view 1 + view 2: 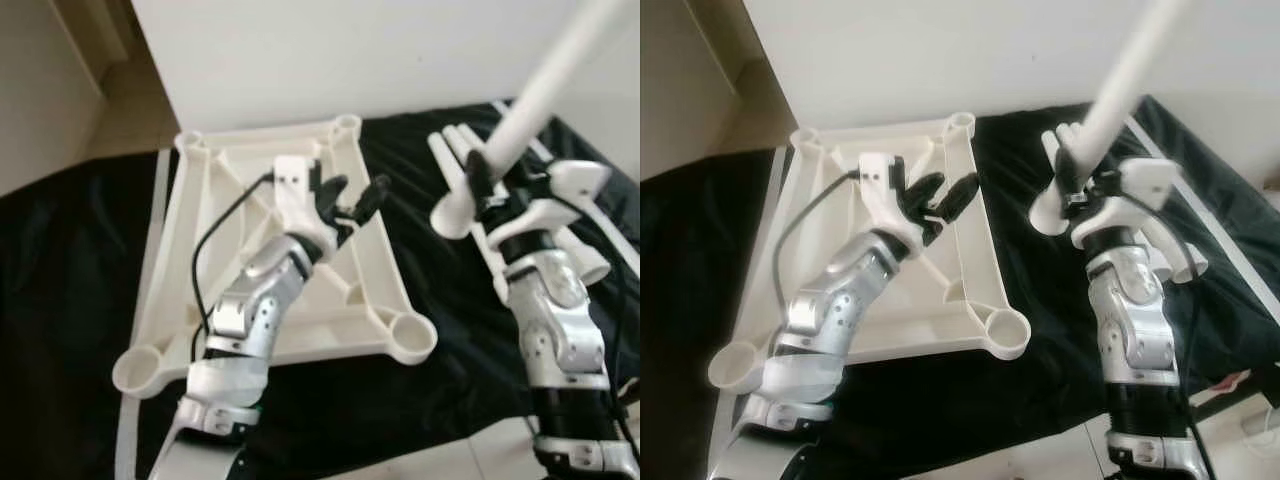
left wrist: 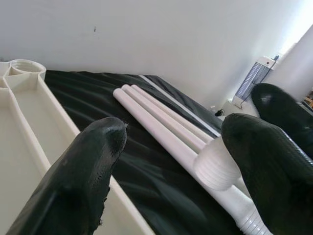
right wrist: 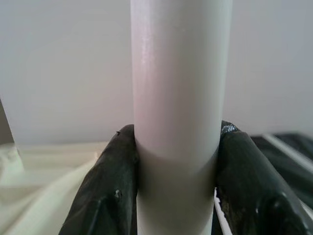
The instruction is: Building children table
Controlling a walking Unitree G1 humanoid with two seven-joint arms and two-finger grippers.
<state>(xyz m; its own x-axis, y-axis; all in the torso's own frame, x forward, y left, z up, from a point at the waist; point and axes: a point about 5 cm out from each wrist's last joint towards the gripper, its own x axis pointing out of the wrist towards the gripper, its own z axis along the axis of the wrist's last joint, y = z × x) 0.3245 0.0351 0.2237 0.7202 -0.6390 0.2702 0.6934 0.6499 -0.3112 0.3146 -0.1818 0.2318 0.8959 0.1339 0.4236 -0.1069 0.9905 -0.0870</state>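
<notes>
a: where's the leg?
b: right hand [image 1: 490,185] is clenched on the white table leg [image 1: 535,95] — lifted, tilted, beside the spare legs [image 2: 161,122] on the black cloth [image 1: 60,300].
a: and the left hand [image 1: 355,200]?
b: released, hovering over the upturned tabletop [image 1: 230,180].
a: risks?
b: the long leg could swing in that low grip — and miss the corner socket [image 1: 410,335].

Soft daylight, slightly hazy head views, sharp-to-blurred wrist views.

The white wall [image 1: 400,50] and raised table leg [image 1: 545,90] wash out towards the upper right, bright from that side; the black sheet [image 1: 60,300] stays dark and detail-poor. In the wrist views the near fingers [image 2: 73,181] blur, and the leg close to the lens is soft.
</notes>
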